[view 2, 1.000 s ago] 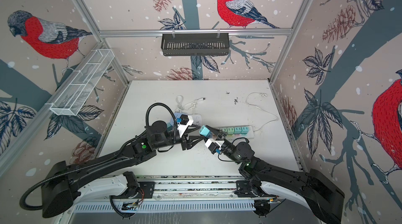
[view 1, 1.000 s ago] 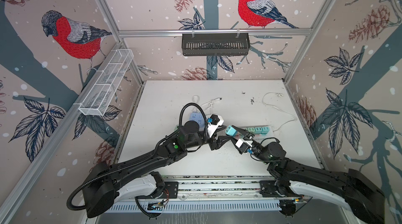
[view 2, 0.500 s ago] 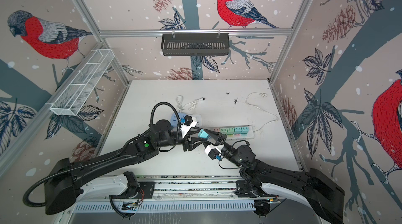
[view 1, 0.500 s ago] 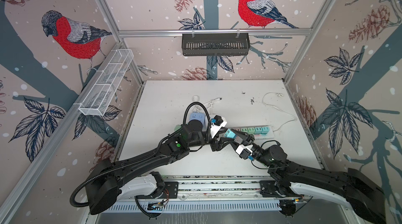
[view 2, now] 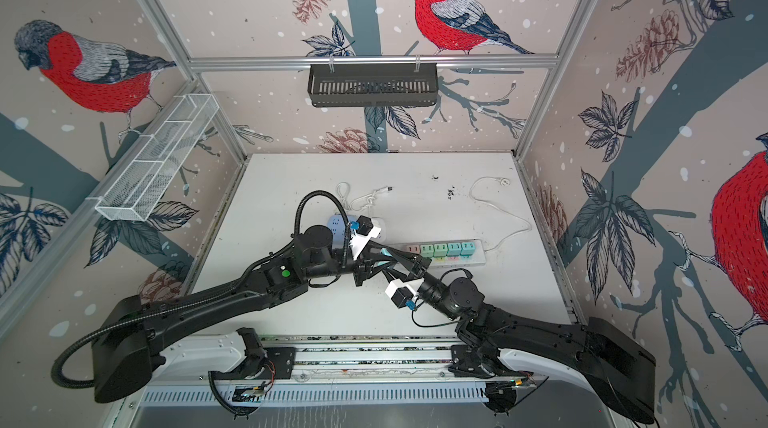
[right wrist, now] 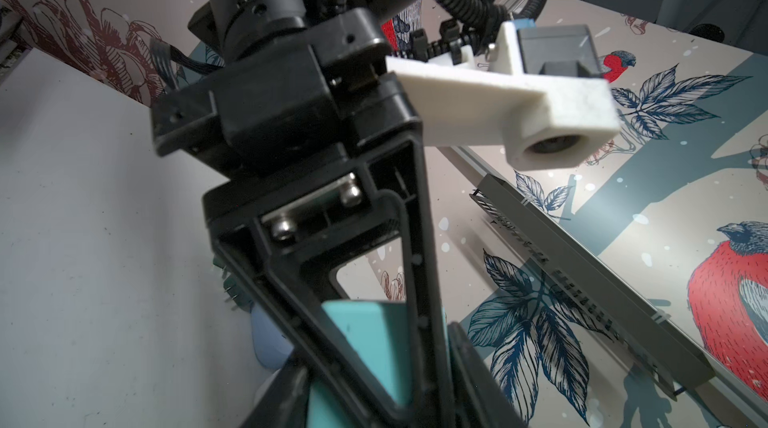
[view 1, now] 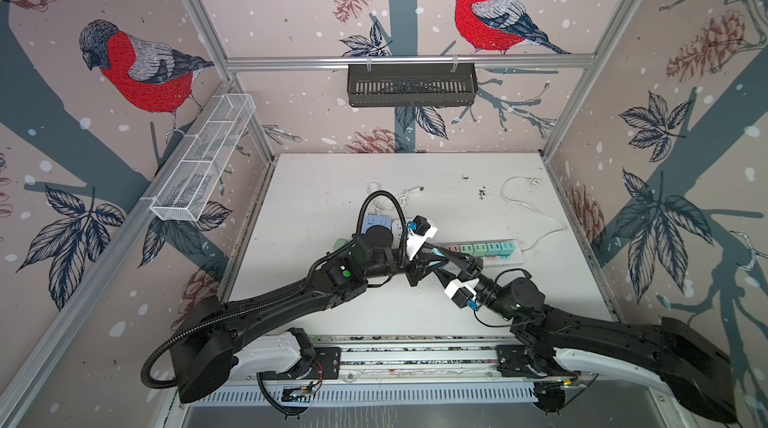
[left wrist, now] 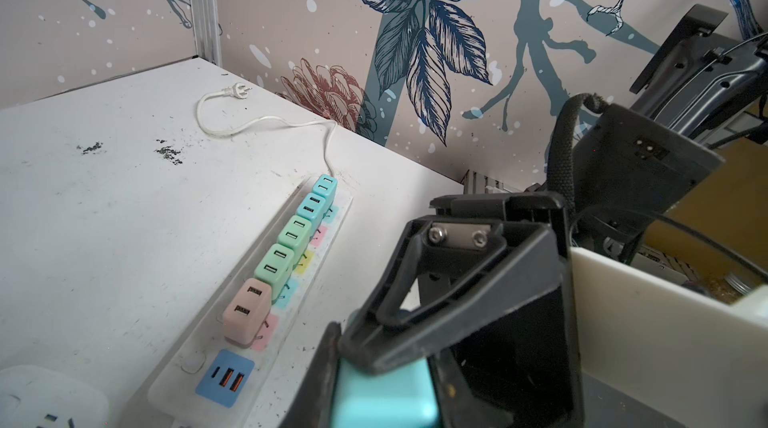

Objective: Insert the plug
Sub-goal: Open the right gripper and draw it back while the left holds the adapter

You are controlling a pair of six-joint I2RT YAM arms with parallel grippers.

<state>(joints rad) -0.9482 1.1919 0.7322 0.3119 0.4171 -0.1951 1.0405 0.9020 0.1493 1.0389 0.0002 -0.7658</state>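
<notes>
A teal plug [view 1: 436, 253] [view 2: 385, 253] hangs above the table's middle, just left of the white power strip [view 1: 515, 257] [view 2: 478, 257]. Both grippers hold it crosswise. My left gripper [view 1: 434, 261] [view 2: 380, 259] is shut on the plug [left wrist: 386, 401], its fingers [left wrist: 320, 380] pressed on the sides. My right gripper [view 1: 442, 255] [view 2: 395, 257] is also shut on the plug [right wrist: 365, 343], with the left gripper's finger crossing in front. The strip [left wrist: 332, 239] carries several plugs in a row, a pink one [left wrist: 245, 313] nearest. The plug's prongs are hidden.
A blue-and-white socket block [view 1: 376, 224] [left wrist: 41, 397] lies behind the left wrist. The strip's white cable [view 1: 534, 183] loops toward the back right corner. A black basket [view 1: 411, 85] hangs on the back wall and a wire basket [view 1: 203, 156] on the left wall.
The left gripper moved right onto the teal plug in the right gripper and its jaws closed on it. The right gripper kept its hold and shifted slightly.
</notes>
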